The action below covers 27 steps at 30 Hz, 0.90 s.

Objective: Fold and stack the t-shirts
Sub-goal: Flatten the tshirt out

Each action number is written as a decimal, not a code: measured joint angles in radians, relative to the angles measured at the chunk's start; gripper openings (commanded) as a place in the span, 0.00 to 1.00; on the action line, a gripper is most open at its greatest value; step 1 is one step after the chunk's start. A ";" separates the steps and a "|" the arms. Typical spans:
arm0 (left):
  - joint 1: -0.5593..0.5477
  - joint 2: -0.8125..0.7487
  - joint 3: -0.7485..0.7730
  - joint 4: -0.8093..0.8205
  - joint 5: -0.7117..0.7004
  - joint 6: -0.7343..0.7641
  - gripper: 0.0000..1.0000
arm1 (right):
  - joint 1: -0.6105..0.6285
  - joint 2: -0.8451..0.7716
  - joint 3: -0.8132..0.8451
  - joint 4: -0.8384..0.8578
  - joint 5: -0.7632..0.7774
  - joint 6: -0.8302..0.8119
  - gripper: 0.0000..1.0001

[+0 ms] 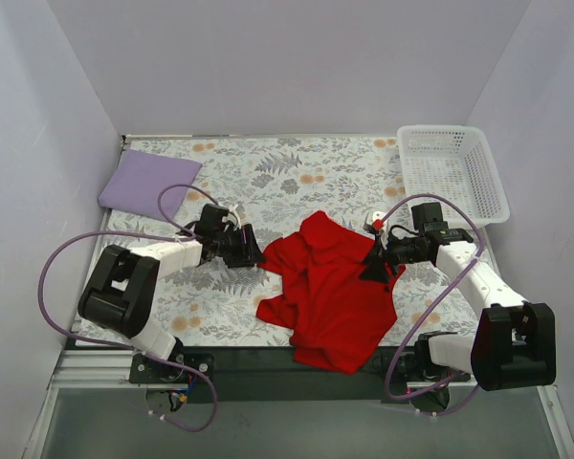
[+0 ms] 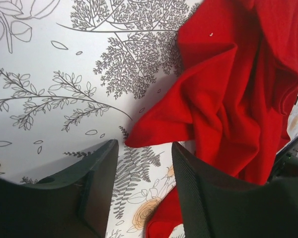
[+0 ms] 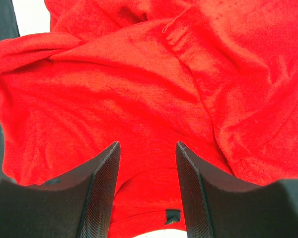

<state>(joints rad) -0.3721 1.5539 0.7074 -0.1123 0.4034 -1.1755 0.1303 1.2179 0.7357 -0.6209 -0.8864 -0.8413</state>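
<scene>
The red t-shirt (image 1: 330,292) lies crumpled in the middle of the floral cloth, its lower part hanging over the near edge. The lavender t-shirt (image 1: 148,182) lies folded at the back left. My left gripper (image 1: 258,256) is open just left of the red shirt; in the left wrist view its jaws frame bare cloth below a pointed red corner (image 2: 139,139). My right gripper (image 1: 373,270) is open at the shirt's right edge; in the right wrist view the red shirt (image 3: 149,89) fills the frame, with its neck hem and a small black tag (image 3: 173,216) between the jaws.
A white lattice basket (image 1: 454,172) stands at the back right. The grey floral cloth (image 1: 268,177) covers the table. Purple cables loop beside both arms. White walls close in the back and sides.
</scene>
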 measured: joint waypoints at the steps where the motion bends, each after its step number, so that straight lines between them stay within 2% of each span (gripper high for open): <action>1: 0.000 0.013 0.005 -0.002 0.006 0.000 0.43 | 0.000 0.000 0.000 0.000 0.000 0.000 0.56; 6: 0.000 0.060 0.043 -0.008 0.035 0.011 0.35 | -0.006 0.000 0.000 0.000 0.000 0.000 0.56; 13: 0.000 0.094 0.063 -0.019 0.057 0.030 0.18 | -0.008 0.000 0.000 0.000 0.000 0.000 0.56; 14: 0.000 0.095 0.063 -0.021 0.057 0.032 0.14 | -0.008 0.000 0.000 0.000 0.000 0.000 0.56; 15: 0.000 0.095 0.064 -0.024 0.058 0.035 0.01 | -0.009 0.000 0.000 0.000 0.001 0.000 0.56; 21: 0.000 0.092 0.066 -0.053 0.060 0.061 0.00 | -0.011 0.017 0.009 -0.002 0.033 0.007 0.55; 27: 0.000 0.002 0.066 -0.126 0.000 0.105 0.00 | 0.001 0.151 0.205 0.000 0.161 0.084 0.54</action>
<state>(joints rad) -0.3721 1.5562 0.7734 -0.2382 0.4030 -1.0706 0.1314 1.3689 0.9405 -0.6209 -0.7258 -0.7570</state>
